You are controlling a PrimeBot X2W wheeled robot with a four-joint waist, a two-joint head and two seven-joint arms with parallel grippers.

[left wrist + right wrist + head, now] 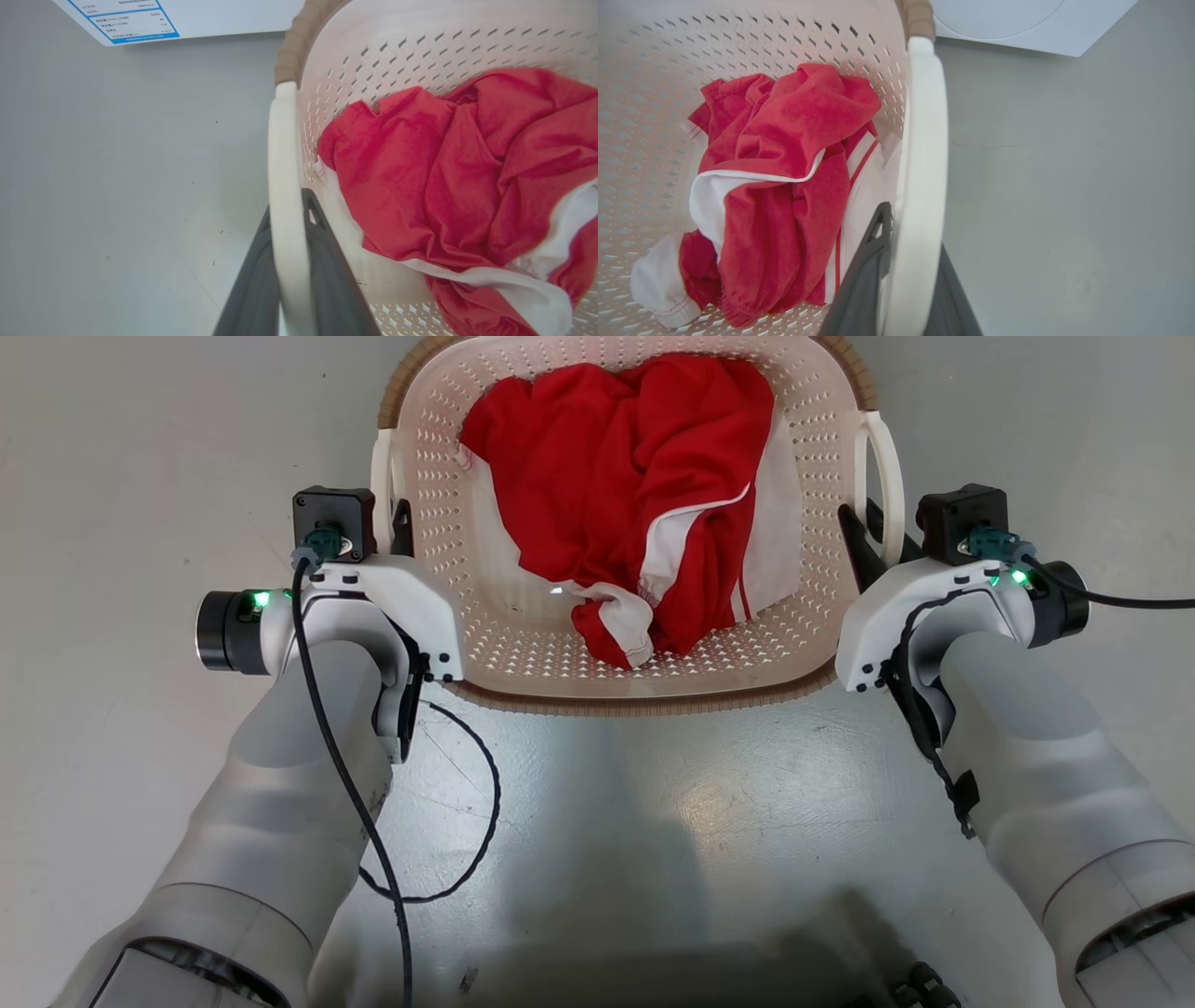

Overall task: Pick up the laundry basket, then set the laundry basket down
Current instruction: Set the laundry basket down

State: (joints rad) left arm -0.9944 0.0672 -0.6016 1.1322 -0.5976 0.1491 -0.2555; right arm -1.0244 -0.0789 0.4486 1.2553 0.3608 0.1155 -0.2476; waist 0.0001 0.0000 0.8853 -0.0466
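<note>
Laundry basket (439, 523): rounded-rect., cream-white perforated walls, brown woven-look rim, 2 white loop handles, holding a crumpled red-and-white garment (635, 485); it lies between the 2 grippers over the grey floor (140, 448), contact w/ floor cannot be told. Left gripper (287, 212): jaws narrowed onto the left handle (284, 149), 1 dark finger inside the loop, 1 outside. Right gripper (913, 231): same clamp on the right handle (924, 140), basket wall just inboard of the jaws, white washing machine (1017, 18) beyond the fingertips.
</note>
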